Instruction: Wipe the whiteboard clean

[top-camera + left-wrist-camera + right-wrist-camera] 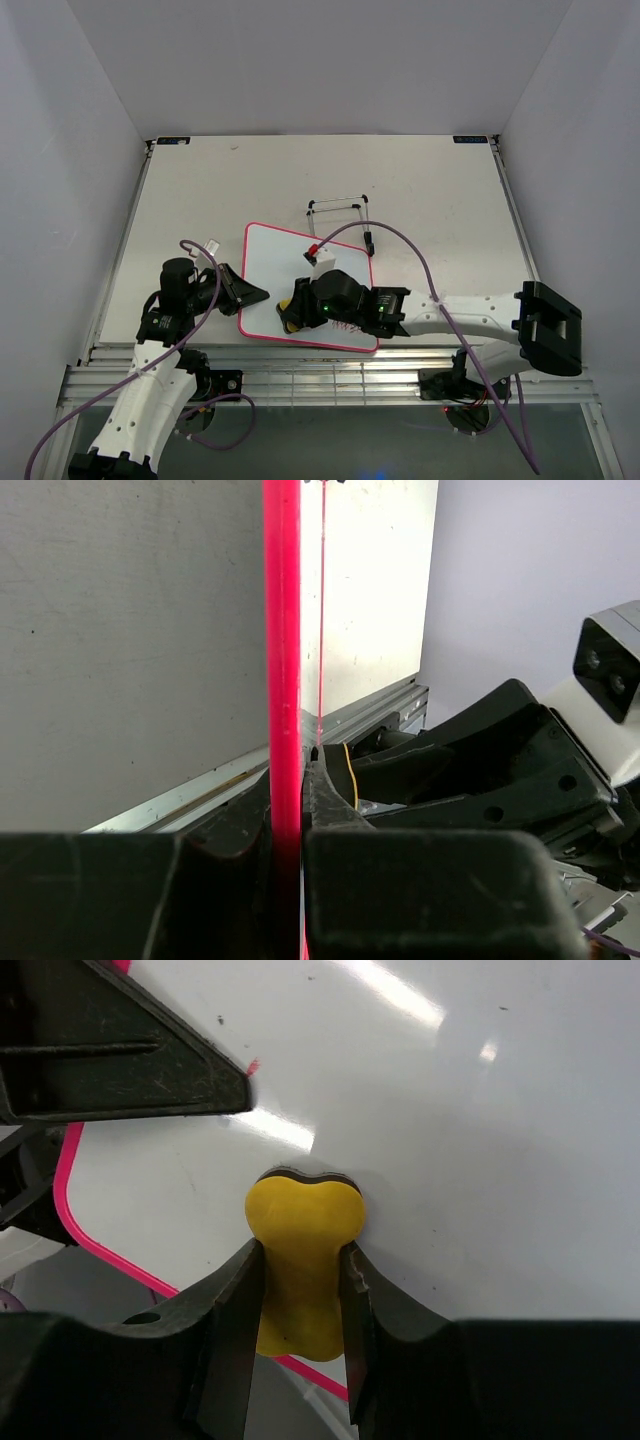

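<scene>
The whiteboard [272, 262] is held up in the lower middle of the top view, off the counter [200, 195] just ahead of the arm bases. Pressed on its white face is the yellow eraser [303, 1222], low in the right wrist view and pinched at its waist by the right claw [303, 1253], clenched tight. What look like faint red marks [347, 327] sit near the board's lower edge, partly under that arm. At the board's lower left, the left claw [293, 785] is clamped on the pink frame [283, 630], steadying it. The call here: keep the eraser flat and pressed down, sweep in overlapping passes across the marks, and let the left claw hold firm so the board doesn't shift.
</scene>
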You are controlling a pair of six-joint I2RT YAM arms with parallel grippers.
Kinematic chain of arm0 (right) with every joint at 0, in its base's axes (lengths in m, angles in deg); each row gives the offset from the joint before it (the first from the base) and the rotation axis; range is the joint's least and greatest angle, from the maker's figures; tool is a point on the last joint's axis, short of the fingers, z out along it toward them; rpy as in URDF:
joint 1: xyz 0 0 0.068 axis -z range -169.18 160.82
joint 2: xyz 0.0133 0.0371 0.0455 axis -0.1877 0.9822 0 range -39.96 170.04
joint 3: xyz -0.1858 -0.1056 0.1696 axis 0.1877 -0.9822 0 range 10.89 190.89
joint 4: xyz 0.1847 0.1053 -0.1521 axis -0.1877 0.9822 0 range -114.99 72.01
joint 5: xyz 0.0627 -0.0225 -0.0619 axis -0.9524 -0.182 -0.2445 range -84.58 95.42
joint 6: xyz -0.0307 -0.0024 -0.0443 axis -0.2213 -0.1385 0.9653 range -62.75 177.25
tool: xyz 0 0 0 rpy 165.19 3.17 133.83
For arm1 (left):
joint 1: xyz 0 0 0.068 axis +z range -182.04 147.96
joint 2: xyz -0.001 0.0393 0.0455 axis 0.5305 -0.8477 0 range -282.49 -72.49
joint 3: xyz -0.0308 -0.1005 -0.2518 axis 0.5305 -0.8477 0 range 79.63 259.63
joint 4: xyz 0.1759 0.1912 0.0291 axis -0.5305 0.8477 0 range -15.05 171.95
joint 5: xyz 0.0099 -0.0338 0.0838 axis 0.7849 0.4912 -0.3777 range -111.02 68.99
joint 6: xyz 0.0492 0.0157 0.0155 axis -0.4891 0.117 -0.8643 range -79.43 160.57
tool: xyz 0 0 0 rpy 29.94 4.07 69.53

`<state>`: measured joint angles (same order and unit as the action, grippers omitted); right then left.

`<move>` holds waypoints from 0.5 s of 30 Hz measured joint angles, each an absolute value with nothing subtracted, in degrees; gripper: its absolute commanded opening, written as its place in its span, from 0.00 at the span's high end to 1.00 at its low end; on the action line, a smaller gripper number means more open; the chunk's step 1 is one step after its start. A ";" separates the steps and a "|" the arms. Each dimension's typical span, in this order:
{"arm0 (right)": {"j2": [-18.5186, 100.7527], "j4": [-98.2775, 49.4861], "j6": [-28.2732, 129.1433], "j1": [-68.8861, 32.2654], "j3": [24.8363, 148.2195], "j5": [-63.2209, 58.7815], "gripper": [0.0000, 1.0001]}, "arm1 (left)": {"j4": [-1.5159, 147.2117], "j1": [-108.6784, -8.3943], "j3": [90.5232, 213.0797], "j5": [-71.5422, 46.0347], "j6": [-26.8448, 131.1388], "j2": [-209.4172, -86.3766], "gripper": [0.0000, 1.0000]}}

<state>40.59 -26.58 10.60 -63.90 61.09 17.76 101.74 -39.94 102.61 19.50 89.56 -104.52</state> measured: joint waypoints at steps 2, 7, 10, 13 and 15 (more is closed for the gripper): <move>39.19 -28.61 9.28 -63.22 58.55 17.72 0.92 | 101.98 -39.98 102.64 19.17 89.54 -104.52 1.00; 31.24 -31.62 5.90 -59.09 46.27 17.50 0.92 | 103.03 -40.09 102.88 18.40 89.17 -104.48 1.00; 23.91 -32.85 3.71 -54.94 36.72 16.95 0.92 | 103.40 -40.09 103.03 18.25 89.08 -104.22 1.00; 17.44 -32.65 2.88 -50.37 29.11 15.38 0.92 | 103.97 -40.13 103.07 17.92 89.08 -103.74 1.00; 14.56 -31.97 2.84 -47.36 26.14 13.67 0.92 | 104.32 -40.13 103.18 17.68 89.08 -103.45 1.00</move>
<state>14.56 -31.97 2.84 -47.36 26.14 13.67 104.32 -40.13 103.18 17.68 89.08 -103.45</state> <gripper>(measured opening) 0.385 0.181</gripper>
